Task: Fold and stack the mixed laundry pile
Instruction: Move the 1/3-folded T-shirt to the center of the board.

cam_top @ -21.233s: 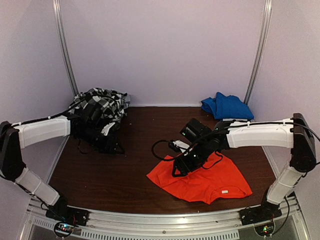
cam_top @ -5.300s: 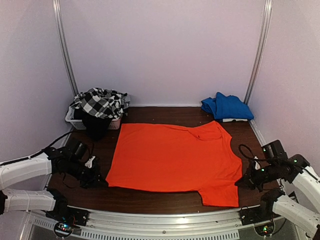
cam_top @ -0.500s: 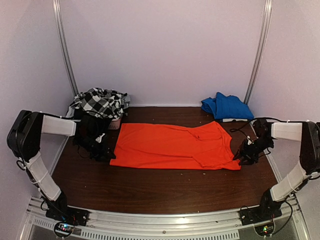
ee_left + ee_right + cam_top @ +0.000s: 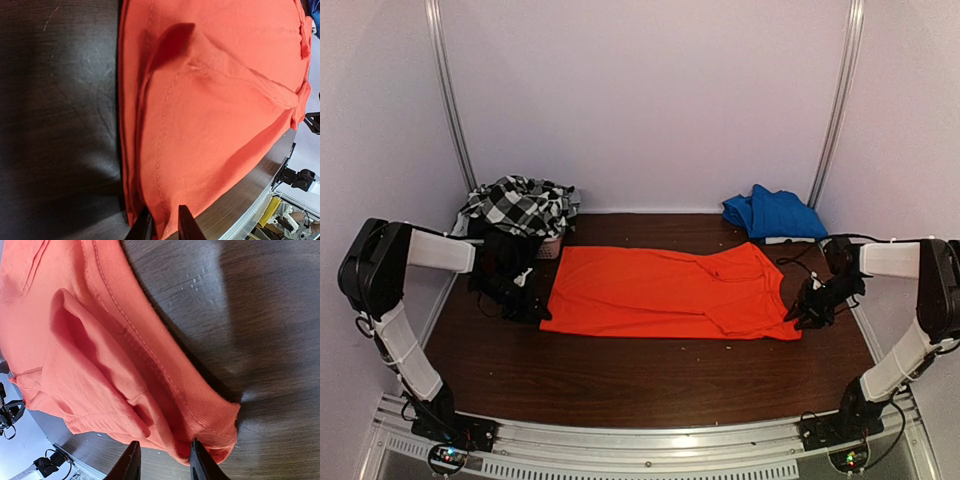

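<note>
We are taking the orange-red garment (image 4: 665, 293) as our landmark. It is lying on the tabletop (image 4: 640, 380) as a doubled band, and its long axis is running from left to right.

Behind its left end, the checked garment (image 4: 520, 205) and the black garment (image 4: 510, 250) are waiting in a heap over the white basket (image 4: 553, 247).

The left fingers (image 4: 528, 308) are sitting at the near left corner of the band. In the left wrist view they are standing narrow, with the corner of the cloth (image 4: 210, 125) going in between them, so we are judging that they are holding it.

The right fingers (image 4: 805, 315) are sitting at the near right corner. There the right wrist view is showing the folded edge (image 4: 125, 380) lying loosely between them.

Behind the right end, a blue cloth (image 4: 775, 213) is lying apart.

Each arm is near only to its own end, so we are thinking the next fold must bring one end across along the long axis.

The top view is giving the whole band and both arms, but it is not showing the grip. The wrist views are showing the layers and the stitching, but not the heap.
</note>
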Robot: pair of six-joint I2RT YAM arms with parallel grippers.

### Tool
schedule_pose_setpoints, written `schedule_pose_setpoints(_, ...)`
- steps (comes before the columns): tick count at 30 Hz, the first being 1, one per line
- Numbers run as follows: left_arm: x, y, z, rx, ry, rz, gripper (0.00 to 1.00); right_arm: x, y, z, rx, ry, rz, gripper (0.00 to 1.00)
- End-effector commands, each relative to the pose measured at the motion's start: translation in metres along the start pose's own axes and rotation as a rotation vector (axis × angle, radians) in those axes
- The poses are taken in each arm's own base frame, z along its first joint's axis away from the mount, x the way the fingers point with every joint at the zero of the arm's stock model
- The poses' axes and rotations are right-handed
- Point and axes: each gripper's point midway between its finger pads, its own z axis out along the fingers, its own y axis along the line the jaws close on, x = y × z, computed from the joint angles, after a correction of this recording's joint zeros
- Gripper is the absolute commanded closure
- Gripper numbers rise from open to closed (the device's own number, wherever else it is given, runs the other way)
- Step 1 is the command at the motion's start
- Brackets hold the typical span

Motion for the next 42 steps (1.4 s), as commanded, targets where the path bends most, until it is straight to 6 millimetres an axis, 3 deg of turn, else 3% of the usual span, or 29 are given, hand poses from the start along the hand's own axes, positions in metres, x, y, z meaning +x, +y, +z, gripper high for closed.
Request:
schedule_pose_setpoints(1, -0.008, -0.006, 0.004, 0.028, -0.016, 0.034, 0.82, -0.008, 0.005, -0.003, 0.004, -0.020, -0.034, 0.64)
schedule_pose_setpoints(8, -0.015, -0.007, 0.006, 0.041, -0.036, 0.027, 0.83, -0.017, 0.010, 0.002, -0.015, -0.020, -0.036, 0.64)
schedule_pose_setpoints(14, -0.022, -0.012, 0.004, 0.051, -0.055, 0.040, 0.92, -0.018, 0.007, 0.009, -0.008, -0.003, -0.040, 0.68)
schedule_pose_setpoints(17, -0.022, -0.011, 0.005, 0.050, -0.053, 0.042, 0.96, -0.016, 0.006, 0.011, -0.007, 0.005, -0.045, 0.75)
schedule_pose_setpoints(22, -0.018, -0.009, 0.005, 0.049, -0.044, 0.032, 1.00, -0.012, 0.006, 0.008, -0.011, 0.015, -0.049, 1.00)
schedule_pose_setpoints(29, -0.013, -0.016, -0.010, 0.030, -0.053, 0.053, 1.00, -0.006, 0.005, -0.008, 0.020, -0.003, -0.047, 1.00)
schedule_pose_setpoints(42, 0.022, -0.002, -0.023, -0.026, -0.017, 0.072, 1.00, 0.025, -0.028, -0.015, 0.133, 0.036, -0.001, 1.00)
